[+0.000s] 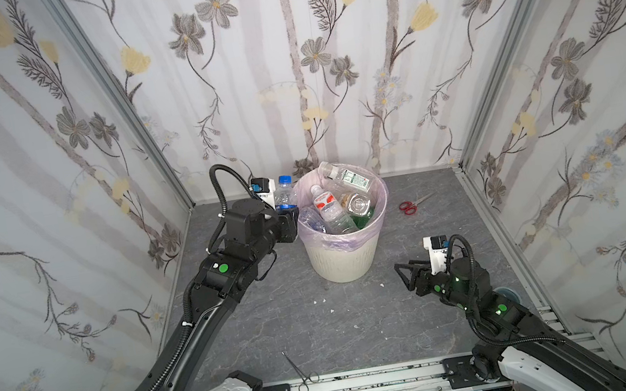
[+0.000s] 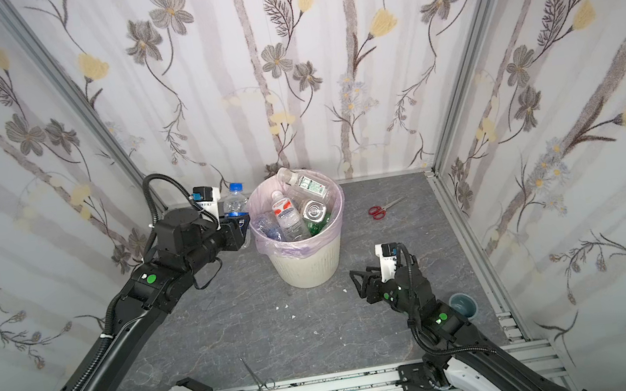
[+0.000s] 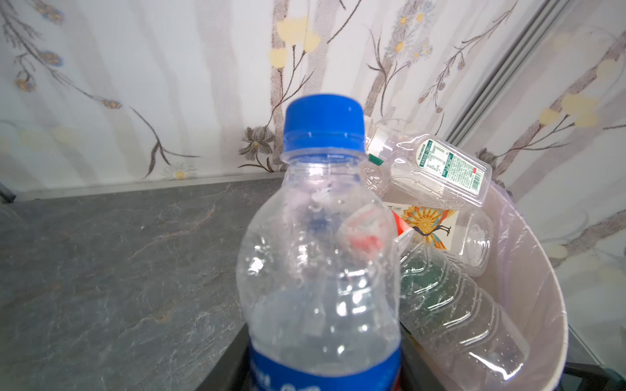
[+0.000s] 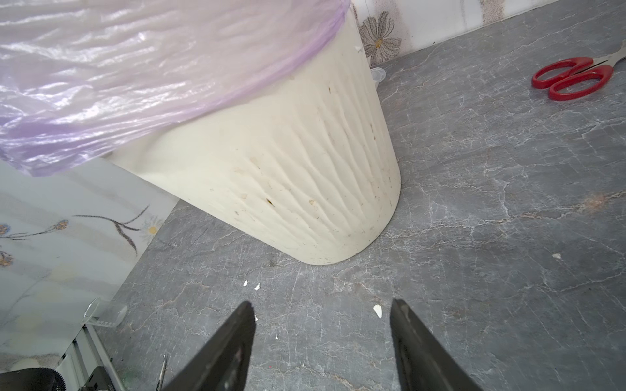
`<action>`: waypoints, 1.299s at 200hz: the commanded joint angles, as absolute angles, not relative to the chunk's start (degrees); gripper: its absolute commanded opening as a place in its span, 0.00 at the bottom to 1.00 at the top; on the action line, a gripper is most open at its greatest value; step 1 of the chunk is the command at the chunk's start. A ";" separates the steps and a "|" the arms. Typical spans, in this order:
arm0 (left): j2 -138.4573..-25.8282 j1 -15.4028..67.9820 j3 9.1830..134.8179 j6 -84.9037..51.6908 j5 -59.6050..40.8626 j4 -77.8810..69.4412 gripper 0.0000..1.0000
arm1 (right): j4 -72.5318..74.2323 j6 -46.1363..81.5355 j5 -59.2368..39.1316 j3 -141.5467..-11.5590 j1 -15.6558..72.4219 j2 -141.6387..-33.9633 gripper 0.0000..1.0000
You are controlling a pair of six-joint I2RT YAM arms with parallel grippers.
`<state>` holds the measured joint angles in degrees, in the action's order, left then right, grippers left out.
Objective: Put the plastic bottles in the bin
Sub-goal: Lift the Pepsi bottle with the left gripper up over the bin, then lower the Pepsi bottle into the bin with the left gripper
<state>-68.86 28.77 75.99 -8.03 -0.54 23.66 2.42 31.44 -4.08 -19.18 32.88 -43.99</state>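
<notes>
L gripper (image 1: 287, 210) clamped on blue-cap bottle (image 1: 284, 192), upright just beside the bin (image 1: 342, 261) rim (bin packed w/ other bottles (image 1: 331, 211)); R gripper (image 4: 321, 311) fingers parted, empty, near bin's base.

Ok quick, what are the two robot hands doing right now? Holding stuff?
Left gripper: shut on the blue-capped bottle, beside the bin.
Right gripper: jaws open, holding nothing.
</notes>
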 commanded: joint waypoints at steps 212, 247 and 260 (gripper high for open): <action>-90.23 30.76 91.85 40.56 -3.95 17.76 0.60 | 2.99 32.50 -2.11 -19.00 32.89 -42.62 0.65; -91.81 30.85 91.50 42.75 -3.42 17.17 0.65 | 2.90 32.54 -2.00 -18.99 32.95 -42.63 0.65; -91.84 30.85 91.49 42.74 -3.95 17.11 0.68 | 2.81 32.53 -1.86 -18.98 32.87 -42.63 0.65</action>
